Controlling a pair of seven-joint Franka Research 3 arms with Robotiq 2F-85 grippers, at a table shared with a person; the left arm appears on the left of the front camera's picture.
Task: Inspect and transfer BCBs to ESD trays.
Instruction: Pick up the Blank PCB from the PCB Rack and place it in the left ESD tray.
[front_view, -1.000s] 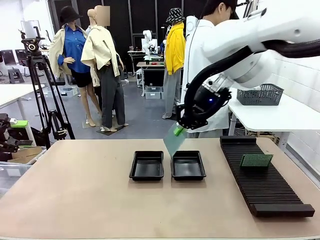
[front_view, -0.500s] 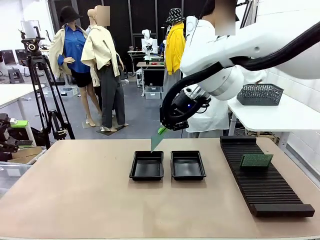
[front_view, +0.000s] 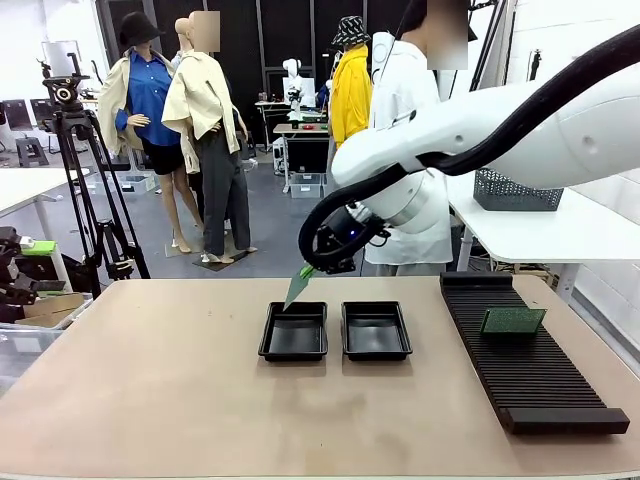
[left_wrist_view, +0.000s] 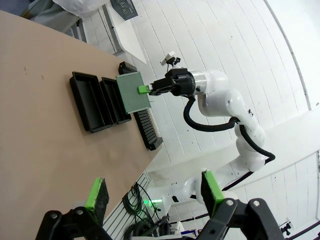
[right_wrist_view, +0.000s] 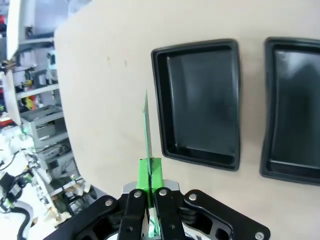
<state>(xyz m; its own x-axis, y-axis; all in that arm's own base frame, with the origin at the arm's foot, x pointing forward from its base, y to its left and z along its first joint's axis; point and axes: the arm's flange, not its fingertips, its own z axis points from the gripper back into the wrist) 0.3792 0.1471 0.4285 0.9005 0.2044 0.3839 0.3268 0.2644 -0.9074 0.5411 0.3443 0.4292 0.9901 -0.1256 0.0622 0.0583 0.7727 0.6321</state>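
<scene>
A BCB (front_view: 297, 288) is held in the air, grasped at its upper edge by the right jaws. It hangs tilted over the far left corner of the left tray (front_view: 268, 338) and is not touching it. The right tray (front_view: 376, 356) lies just beside the left one, and nothing is seen in either. Another BCB (front_view: 512, 321) stands in the rack (front_view: 530, 380) at the right of the tabletop (front_view: 150, 380). The left jaws are released, grasping nothing, well apart from the trays.

In the right wrist view the board is seen edge-on, beside the left tray's outer wall. It should therefore be centred over the tray, laid flat and lowered inside the rim before release, or the rim is likely to be caught.

Over the last second the board has been carried leftward, from above the right tray to the left one.
</scene>
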